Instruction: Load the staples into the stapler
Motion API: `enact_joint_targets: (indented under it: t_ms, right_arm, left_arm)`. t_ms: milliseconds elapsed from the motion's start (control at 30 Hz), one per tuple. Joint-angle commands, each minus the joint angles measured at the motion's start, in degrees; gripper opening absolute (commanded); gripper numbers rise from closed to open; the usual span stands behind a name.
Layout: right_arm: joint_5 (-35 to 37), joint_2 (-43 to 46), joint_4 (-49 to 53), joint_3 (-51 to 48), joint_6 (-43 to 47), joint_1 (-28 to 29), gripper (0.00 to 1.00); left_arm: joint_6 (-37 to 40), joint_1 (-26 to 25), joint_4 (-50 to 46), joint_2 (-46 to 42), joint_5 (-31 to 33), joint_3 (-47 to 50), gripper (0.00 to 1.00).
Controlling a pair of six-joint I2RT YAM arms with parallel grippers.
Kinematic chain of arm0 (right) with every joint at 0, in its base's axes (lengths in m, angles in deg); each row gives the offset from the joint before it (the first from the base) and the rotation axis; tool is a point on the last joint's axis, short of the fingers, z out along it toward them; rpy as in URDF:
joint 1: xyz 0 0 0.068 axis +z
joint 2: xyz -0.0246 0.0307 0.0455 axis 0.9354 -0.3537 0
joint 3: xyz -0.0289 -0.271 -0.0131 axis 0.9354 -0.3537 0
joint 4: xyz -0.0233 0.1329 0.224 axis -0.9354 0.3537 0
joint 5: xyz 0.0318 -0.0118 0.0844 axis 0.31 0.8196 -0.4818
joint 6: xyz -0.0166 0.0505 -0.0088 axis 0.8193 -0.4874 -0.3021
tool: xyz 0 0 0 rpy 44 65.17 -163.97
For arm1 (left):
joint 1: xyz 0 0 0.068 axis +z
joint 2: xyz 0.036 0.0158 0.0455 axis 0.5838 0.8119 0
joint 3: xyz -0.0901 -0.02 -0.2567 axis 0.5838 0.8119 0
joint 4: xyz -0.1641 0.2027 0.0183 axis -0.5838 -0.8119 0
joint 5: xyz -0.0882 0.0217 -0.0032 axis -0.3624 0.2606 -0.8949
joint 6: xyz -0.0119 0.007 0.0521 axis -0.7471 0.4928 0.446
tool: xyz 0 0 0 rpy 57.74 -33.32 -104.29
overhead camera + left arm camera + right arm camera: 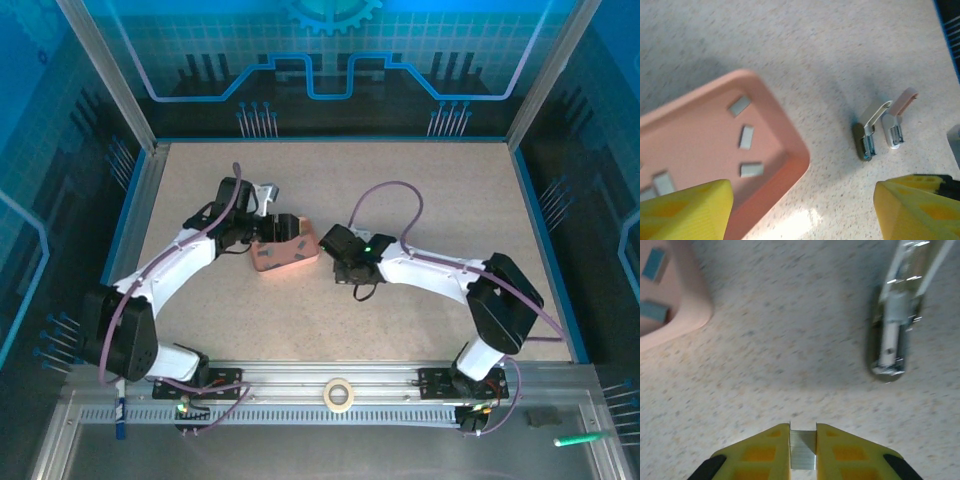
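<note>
Found the left end effector point(802, 194) spread wide, nothing between its yellow fingers point(687, 210), hanging above one corner of a pink tray point(790, 145) on the speckled counter point(815, 50). Counted several loose staples point(746, 137) lying flat on the tray floor, two of them touching. Spotted the stapler point(867, 134) on the counter just beside the tray, not touching it, opened out with the pale top arm swung away from the metal channel.

Saw the right end effector point(803, 432) pressed together on a staple strip point(803, 455), a small grey bar pinched between both yellow pads point(765, 455) above bare counter. Placed that strip clear of the tray and short of the stapler, with the open metal end of the stapler at the upper right of the right wrist view. Caught a rounded tray corner at the upper left there, with two more strips inside.

From above, made out both arms bent inward toward the middle of the counter, with the tray between them and the stapler just to the right of the tray, by the right wrist. Noted a roll of tape point(338, 393) on the rail at the near edge, between the two bases.
</note>
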Motion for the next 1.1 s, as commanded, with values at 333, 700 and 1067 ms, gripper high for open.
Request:
enact_joint_targets:
  t_ms: [333,700,1067]
  right_arm:
    - [0.8,5.1,-8.6,-8.3,6.4,-8.2,0.19]
    - [0.1,2.3,-12.2,-8.4,9.1,-9.6,0.19]
    - [1.1,-0.6,-12.1,-7.8,9.9,-10.1,0.18]
  left_arm:
    - [3.4,-1.2,15.5,4.0,-8.0,3.4,0.79]
    - [5.0,-1.2,13.3,2.5,-4.4,3.3,0.79]
    - [5.8,-1.2,11.8,2.4,-2.6,3.0,0.8]
